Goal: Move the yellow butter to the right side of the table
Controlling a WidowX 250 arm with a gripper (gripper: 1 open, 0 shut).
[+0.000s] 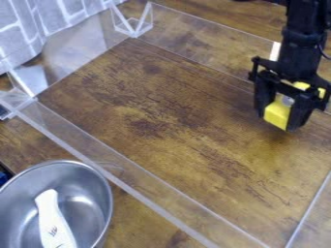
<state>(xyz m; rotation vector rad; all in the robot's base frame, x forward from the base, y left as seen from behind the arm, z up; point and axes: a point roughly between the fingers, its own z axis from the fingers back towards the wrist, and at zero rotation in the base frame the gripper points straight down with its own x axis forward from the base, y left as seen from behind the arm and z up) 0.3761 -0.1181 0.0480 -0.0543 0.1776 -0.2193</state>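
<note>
The yellow butter (277,113) is a small bright yellow block held between the black fingers of my gripper (284,108), which is shut on it. The gripper points almost straight down over the right part of the dark brown wood-grain table (168,126), close to the clear wall on that side. The block's lower edge sits very near the tabletop; whether it touches the wood I cannot tell. The label on the butter is partly hidden by the fingers.
A round metal bowl (52,205) with a white utensil (49,215) in it stands at the lower left, outside the clear plastic wall (116,170). A white cloth (45,29) fills the upper left corner.
</note>
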